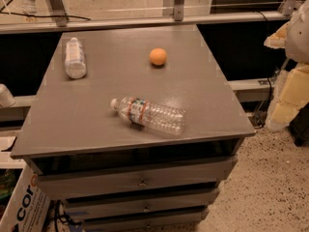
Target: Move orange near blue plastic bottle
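Observation:
The orange (158,56) is a small round fruit lying on the grey table top (203,105), right of centre towards the back. The blue plastic bottle (75,57) is stubby and pale, and lies on its side at the back left with its cap pointing away. The two are well apart. My gripper (280,37) shows only as a pale shape on the arm at the right edge, off the table and well to the right of the orange. It holds nothing that I can see.
A longer clear ribbed bottle (149,114) with a red-and-blue band lies on its side at the front centre, cap to the left. The table has drawers (140,181) below. A metal rail (145,21) runs behind it. A cardboard box (24,209) stands at the lower left.

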`<state>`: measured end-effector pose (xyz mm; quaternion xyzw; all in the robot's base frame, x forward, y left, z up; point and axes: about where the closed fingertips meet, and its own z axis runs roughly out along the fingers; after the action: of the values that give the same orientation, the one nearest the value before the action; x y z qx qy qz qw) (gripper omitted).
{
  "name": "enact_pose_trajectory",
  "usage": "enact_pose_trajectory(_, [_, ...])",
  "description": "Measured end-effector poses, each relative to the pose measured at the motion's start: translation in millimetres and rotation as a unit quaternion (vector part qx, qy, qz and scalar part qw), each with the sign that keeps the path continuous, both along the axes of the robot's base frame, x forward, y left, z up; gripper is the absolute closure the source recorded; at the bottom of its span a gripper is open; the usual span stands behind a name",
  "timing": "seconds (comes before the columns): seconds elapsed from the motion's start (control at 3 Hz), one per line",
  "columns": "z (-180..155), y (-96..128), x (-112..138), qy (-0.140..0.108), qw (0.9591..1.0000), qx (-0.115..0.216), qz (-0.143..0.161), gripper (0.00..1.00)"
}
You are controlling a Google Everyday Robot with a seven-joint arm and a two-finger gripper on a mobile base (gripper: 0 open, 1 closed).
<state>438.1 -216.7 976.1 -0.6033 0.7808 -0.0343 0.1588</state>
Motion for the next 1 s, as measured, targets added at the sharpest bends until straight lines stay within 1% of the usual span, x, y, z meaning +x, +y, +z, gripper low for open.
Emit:
enact_pose_trajectory(0.33, [0.0, 0.0, 0.0, 0.000, 1.0000, 0.000, 0.000, 0.00])
enact_pose_trajectory(0.67, [-0.2, 2.4, 2.8, -0.010, 0.9999, 0.007, 0.005, 0.00])
enact_pose_trajectory(1.0, [-16.9, 11.1, 24.8, -0.019, 0.9993, 0.032, 0.008, 0.00])
